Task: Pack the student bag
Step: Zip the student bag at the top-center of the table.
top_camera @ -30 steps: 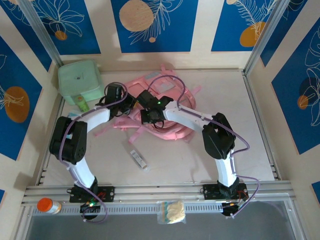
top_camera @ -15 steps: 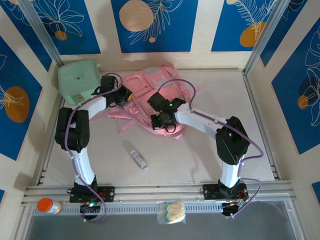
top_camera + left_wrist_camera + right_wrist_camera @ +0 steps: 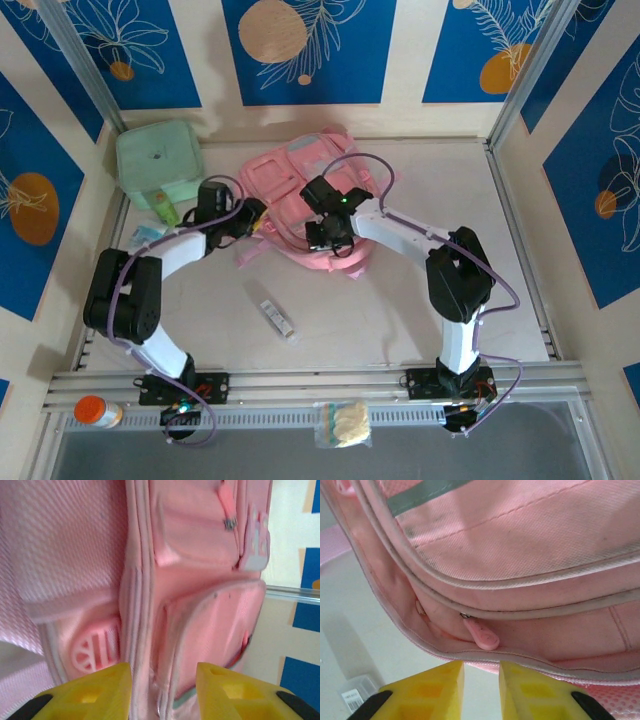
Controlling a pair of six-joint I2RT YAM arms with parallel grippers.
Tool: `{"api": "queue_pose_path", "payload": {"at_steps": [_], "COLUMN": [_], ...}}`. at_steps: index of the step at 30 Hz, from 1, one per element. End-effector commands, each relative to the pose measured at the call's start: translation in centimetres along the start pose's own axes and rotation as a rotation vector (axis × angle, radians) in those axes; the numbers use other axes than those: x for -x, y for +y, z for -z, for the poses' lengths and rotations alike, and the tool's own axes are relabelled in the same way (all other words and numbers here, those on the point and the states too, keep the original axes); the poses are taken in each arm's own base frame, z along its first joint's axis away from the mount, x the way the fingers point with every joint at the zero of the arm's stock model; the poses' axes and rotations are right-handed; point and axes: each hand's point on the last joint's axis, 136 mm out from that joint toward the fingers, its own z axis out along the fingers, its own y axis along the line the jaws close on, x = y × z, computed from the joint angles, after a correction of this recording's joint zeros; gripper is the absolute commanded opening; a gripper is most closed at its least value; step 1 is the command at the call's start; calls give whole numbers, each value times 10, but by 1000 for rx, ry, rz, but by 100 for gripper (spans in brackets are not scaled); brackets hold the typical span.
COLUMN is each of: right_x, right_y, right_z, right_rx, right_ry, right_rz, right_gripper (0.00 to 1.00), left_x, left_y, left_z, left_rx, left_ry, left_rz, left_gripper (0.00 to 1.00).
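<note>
Nearest you, your left gripper (image 3: pixel 162 674) and right gripper (image 3: pixel 481 672) are both easing apart and gripping nothing, the right one just short of a pink zipper pull (image 3: pixel 481 634). Beyond them the student bag (image 3: pixel 275 185), bunched a second ago, is lying flat and front-up toward the table's back, probably ready for unzipping.

the backpack (image 3: pixel 275 185) is pink woven cloth, matt and finely ribbed up close, with smoother corded piping on its seams and a slightly shiny, rubbery zip pull (image 3: pixel 481 634) (some open mesh shows at one corner). the left gripper (image 3: pixel 161 672) and right gripper (image 3: pixel 481 667) have smooth yellow plastic fingers with dull black pads. the table (image 3: pixel 400 310) looks pale, smooth and matt, its near rail (image 3: pixel 320 385) grey metal, the green case (image 3: pixel 155 155) soft and matt.
</note>
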Motion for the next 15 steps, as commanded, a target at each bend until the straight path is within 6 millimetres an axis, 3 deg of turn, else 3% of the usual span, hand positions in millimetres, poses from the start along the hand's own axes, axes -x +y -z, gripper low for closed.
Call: {"api": "queue_pose_path", "payload": {"at_steps": [1, 7, 15], "right_x": [5, 7, -20], "right_y": [1, 14, 2], "right_z": [2, -12, -50], "right_rx": [39, 34, -82], "right_ry": [42, 66, 154], "right_rz": [-62, -16, 19], "right_gripper": [33, 41, 38], "left_x": [-14, -24, -26], "left_y": [-17, -9, 8], "left_z": [3, -3, -7], "left_rx": [-47, 2, 42], "left_ry": [-46, -71, -78], "left_rz": [-8, -6, -3], "left_gripper": [38, 37, 36]}}
